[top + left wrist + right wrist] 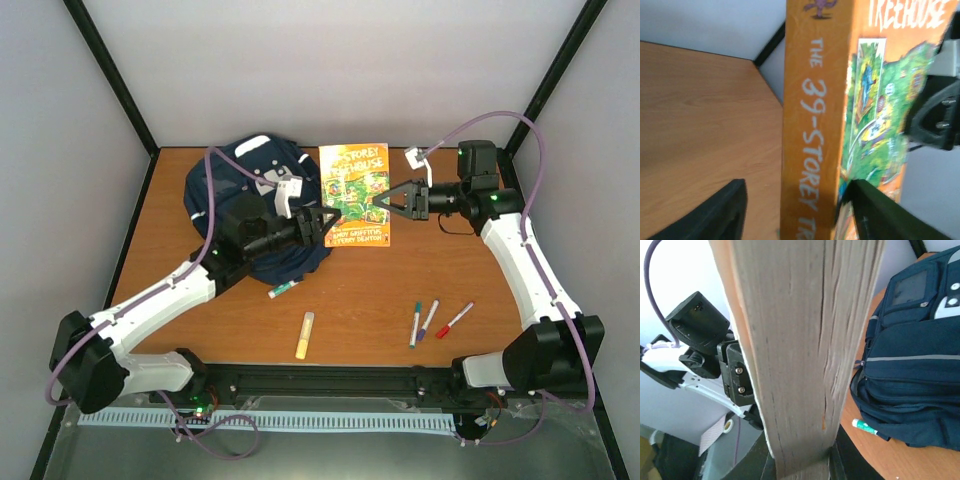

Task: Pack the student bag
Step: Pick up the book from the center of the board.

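Observation:
The navy student bag [232,182] lies at the back left of the table and also shows in the right wrist view [912,365]. An orange paperback book [355,192] is held above the table just right of the bag, cover slanting up and to the front. My right gripper [385,203] is shut on its page edge [800,340], with the jaws clamped on both covers [801,460]. My left gripper [325,222] is open at the book's spine [812,130]. Its fingers straddle the spine [797,192], one over the cover, the other well clear of the book.
A green-capped marker [283,290] lies by the bag's near edge. A yellow highlighter [304,335] lies at front centre. Three markers, green [414,323], purple [428,320] and red [454,320], lie at front right. Black frame posts stand at the back corners.

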